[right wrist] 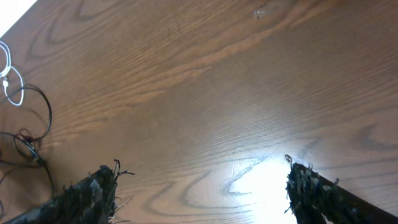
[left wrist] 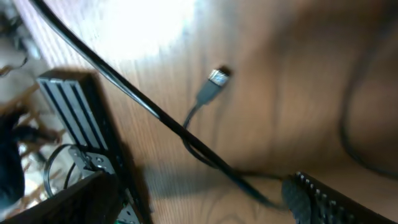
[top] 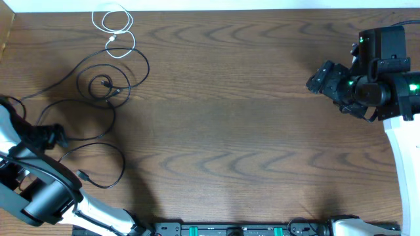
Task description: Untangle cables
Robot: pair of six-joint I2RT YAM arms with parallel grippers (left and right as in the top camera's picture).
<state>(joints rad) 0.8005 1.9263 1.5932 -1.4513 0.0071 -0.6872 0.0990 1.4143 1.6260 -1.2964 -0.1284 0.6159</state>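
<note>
A small white cable [top: 115,29] lies coiled at the far left of the table, with black cables [top: 105,85] looped just below it. One more black cable [top: 111,164] curls near the front left and ends in a plug [top: 84,176]. My left gripper [top: 54,136] hovers low between these loops. Its jaws are open, and a black cable [left wrist: 155,112] runs diagonally past the right finger [left wrist: 311,196] without being pinched. A plug end [left wrist: 214,81] lies on the wood beyond it. My right gripper [top: 325,78] hangs open at the far right, with bare wood between its fingertips [right wrist: 93,193].
The arms' black base rail [top: 230,229] runs along the front edge and also shows as the rail [left wrist: 74,112] in the left wrist view. The table's left edge [top: 6,39] is close to the cables. The cable heap [right wrist: 25,143] sits far left in the right wrist view.
</note>
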